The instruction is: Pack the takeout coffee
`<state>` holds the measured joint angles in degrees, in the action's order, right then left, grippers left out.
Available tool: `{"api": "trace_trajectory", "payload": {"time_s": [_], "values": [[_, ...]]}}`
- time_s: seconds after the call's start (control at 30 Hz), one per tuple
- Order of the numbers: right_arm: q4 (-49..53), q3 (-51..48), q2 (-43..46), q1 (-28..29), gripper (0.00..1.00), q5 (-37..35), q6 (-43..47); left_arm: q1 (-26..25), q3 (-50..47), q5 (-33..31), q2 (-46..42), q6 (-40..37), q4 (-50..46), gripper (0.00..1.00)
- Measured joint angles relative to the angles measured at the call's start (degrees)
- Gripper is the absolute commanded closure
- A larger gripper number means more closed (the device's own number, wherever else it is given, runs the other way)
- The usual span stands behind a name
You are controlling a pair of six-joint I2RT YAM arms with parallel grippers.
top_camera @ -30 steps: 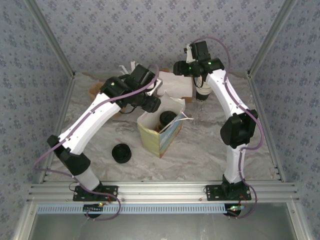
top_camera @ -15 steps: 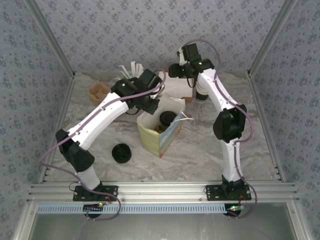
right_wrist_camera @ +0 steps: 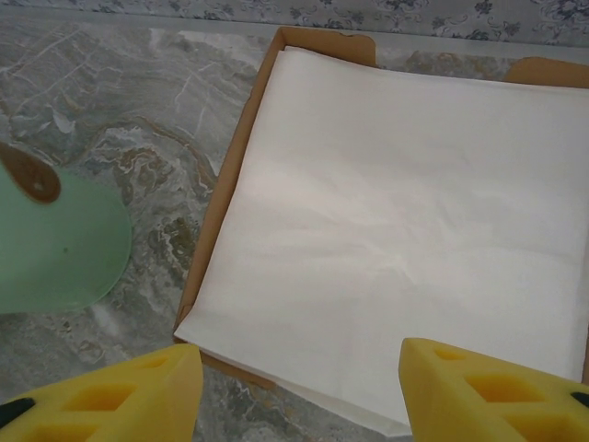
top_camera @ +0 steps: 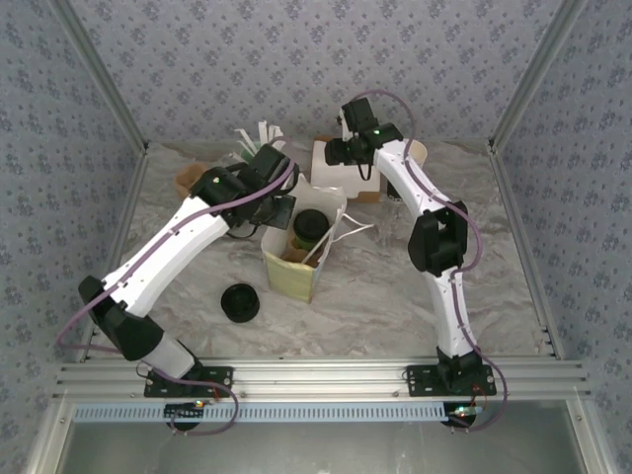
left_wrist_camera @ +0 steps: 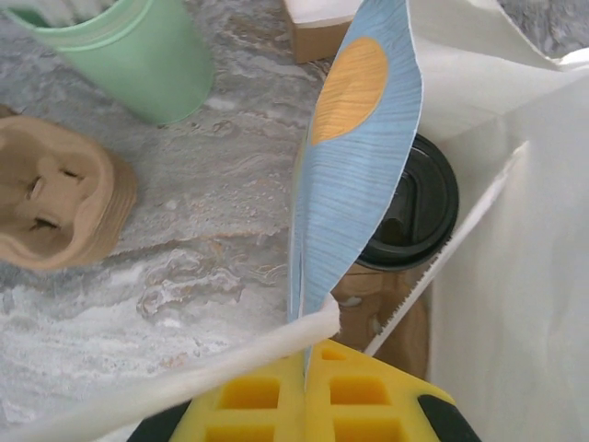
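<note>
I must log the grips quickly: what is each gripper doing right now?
Left gripper: closed on the paper bag at its rim.
Right gripper: open, holding nothing.

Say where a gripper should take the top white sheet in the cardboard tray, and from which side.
Take the top sheet by the edge low in the right wrist view, where it seems to jut past the tray rim, coming from that side. It lies flat with nothing raised, so only an overhang lets a finger slip beneath. The open right gripper hangs above there.
</note>
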<state>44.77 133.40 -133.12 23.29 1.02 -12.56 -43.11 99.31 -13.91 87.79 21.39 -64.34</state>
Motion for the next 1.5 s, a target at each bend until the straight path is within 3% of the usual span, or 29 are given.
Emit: {"api": "trace_trajectory", "payload": {"time_s": [0.53, 1.23, 1.4, 1.5], "values": [[0.92, 4.76, -9.16, 0.50, 0.37, -7.30, -1.18, 5.46, -9.31, 1.55, -5.01, 7.98, 4.20, 0.96], [-0.85, 9.99, -17.57, 0.31, 0.35, -13.27, -2.45, 6.75, -12.26, 4.33, -8.90, 10.23, 8.04, 0.91], [-1.70, 10.56, -17.92, 0.11, 0.41, -13.22, -3.17, 7.02, -12.26, 4.48, -8.90, 10.56, 8.24, 0.75], [-1.84, 10.67, -18.01, 0.09, 0.51, -13.22, -3.43, 7.08, -12.24, 4.70, -8.90, 10.60, 8.63, 0.66]]}}
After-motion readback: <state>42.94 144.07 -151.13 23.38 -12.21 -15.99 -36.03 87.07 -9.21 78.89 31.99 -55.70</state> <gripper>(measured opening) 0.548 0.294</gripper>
